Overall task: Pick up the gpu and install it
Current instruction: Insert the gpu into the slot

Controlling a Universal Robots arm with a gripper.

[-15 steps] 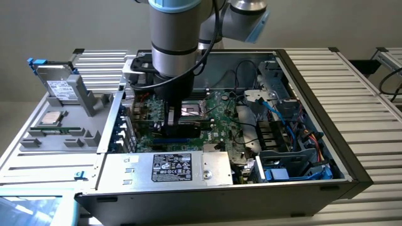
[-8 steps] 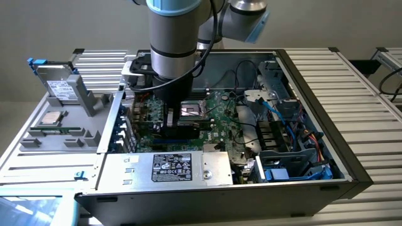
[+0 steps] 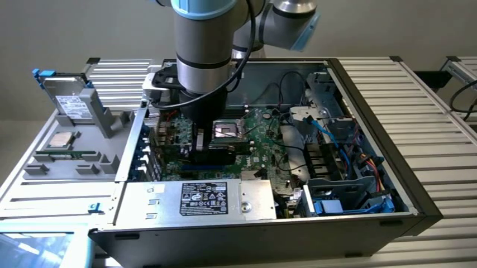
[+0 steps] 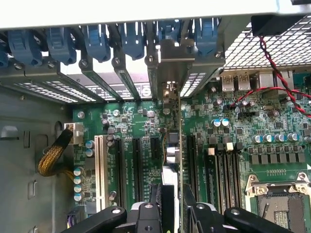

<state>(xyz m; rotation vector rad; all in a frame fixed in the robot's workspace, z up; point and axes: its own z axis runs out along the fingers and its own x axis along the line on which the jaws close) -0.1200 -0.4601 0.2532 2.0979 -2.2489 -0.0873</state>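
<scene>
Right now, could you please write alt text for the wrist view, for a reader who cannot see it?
The gripper holds the small green circuit card with a silver bracket, seen edge-on, upright over the black expansion slots of the large green motherboard. Its bracket end sits at the case's rear openings, beside blue plastic clips.

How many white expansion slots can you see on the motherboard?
1. The white slot lies between the braided yellow cable and the black slots. The gpu and the gripper holding it cover part of the motherboard, so more may be hidden.
</scene>
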